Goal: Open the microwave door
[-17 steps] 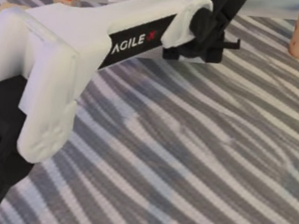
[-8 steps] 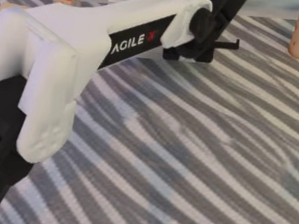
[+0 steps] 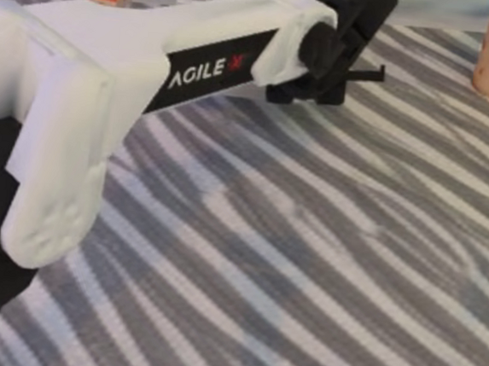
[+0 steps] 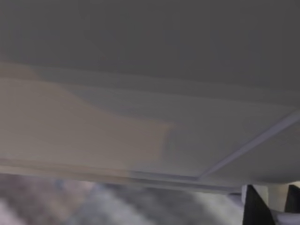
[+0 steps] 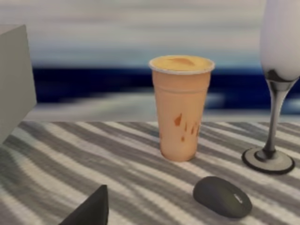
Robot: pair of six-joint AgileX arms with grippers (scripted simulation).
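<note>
Our left pincer [image 3: 361,73] reaches the counter's [image 3: 306,265] far edge, close against the microwave door [image 4: 154,136]; its grip cannot be told. Door opening unconfirmed. Right arm parked.

cups 1 [image 5: 181,107] — wine glasses 1 [image 5: 279,84] — mice 1 [image 5: 222,197] — microwaves 1 [image 5: 14,79]
</note>
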